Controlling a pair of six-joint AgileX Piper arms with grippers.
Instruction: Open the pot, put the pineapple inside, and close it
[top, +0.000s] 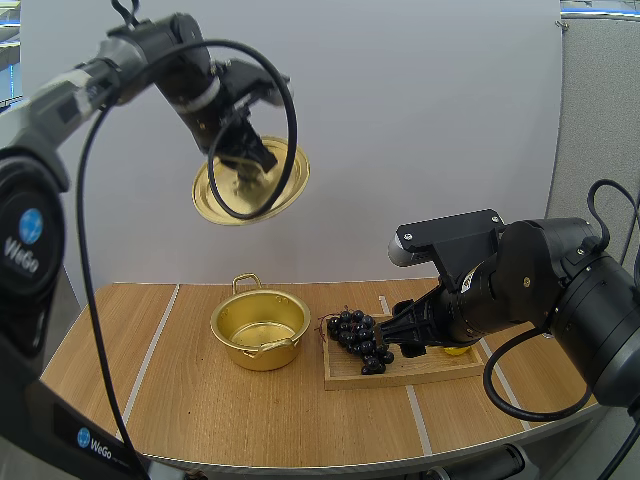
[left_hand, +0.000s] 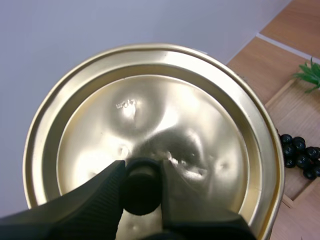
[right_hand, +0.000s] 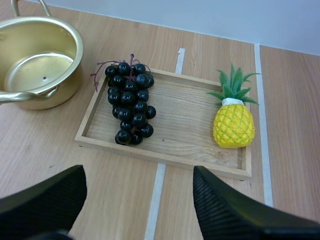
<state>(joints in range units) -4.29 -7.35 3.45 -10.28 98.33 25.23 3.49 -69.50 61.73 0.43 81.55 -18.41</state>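
My left gripper (top: 243, 158) is raised high over the table's left side, shut on the black knob (left_hand: 141, 186) of the golden lid (top: 252, 182), whose top side faces the left wrist camera. Below it the golden pot (top: 262, 352) stands open and empty. The yellow pineapple (right_hand: 233, 124) with green leaves lies on its side at one end of the wooden tray (right_hand: 185, 127). My right gripper (right_hand: 140, 200) hovers open over the table just in front of the tray, apart from the pineapple. In the high view, the right gripper (top: 398, 337) hangs over the tray (top: 425, 368), hiding most of the pineapple (top: 457, 350).
A bunch of dark grapes (right_hand: 131, 102) lies at the tray's end nearest the pot (right_hand: 65, 90), also seen as grapes (top: 360, 340) beside the right gripper. White tape lines cross the wooden table (top: 180, 400).
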